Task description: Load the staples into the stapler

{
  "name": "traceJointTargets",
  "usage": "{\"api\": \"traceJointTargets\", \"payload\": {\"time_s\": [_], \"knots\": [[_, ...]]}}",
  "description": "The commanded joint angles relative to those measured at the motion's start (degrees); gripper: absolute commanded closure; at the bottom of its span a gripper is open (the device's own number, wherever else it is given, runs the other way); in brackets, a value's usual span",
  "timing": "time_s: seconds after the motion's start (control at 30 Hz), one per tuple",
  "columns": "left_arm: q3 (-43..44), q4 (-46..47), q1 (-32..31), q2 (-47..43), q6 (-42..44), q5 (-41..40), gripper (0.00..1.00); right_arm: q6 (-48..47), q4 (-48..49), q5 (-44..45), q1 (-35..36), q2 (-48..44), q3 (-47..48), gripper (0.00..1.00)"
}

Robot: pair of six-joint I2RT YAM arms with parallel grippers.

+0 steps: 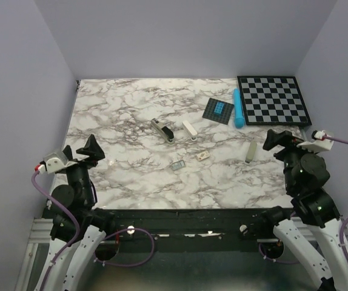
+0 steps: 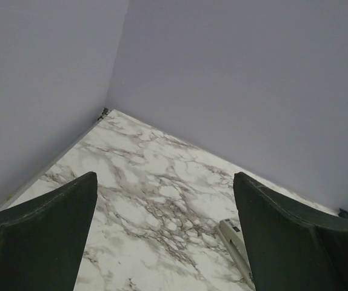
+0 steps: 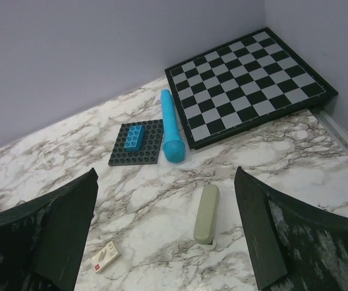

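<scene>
With its jaws spread, your left gripper sat nearer the stapler, lying ten-to-four at its three o'clock.

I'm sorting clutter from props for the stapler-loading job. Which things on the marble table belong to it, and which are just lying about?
Job: slim black stapler with silver channel; tiny silvery staple strip; small white cardboard box.
Lying about: white oblong block; beige bar; cyan tube; black studded plate; blue brick; black-and-grey chessboard.

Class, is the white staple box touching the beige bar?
Apart. The right wrist view shows a clear gap between the staple box and the beige bar.
</scene>
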Motion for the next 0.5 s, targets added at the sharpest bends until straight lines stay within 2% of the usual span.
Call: {"api": "traceJointTargets", "payload": {"time_s": [0.0, 0.2, 0.47], "knots": [[-1.23, 2.59, 0.45, -3.10, -0.33, -1.55, 0.01, -1.83, 1.76, 1.60, -0.09, -5.71, -3.44, 0.00], [-1.93, 4.26, 0.71, -4.60, -0.25, -0.84, 0.01, -2.19, 2.20, 1.68, 0.00, -10.37, -5.99, 0.00], [-2.02, 4.79, 2.38, -4.25, 0.11, -0.14, 0.01, -1.92, 2.20, 1.16, -0.09, -9.93, -6.43, 0.00]]}}
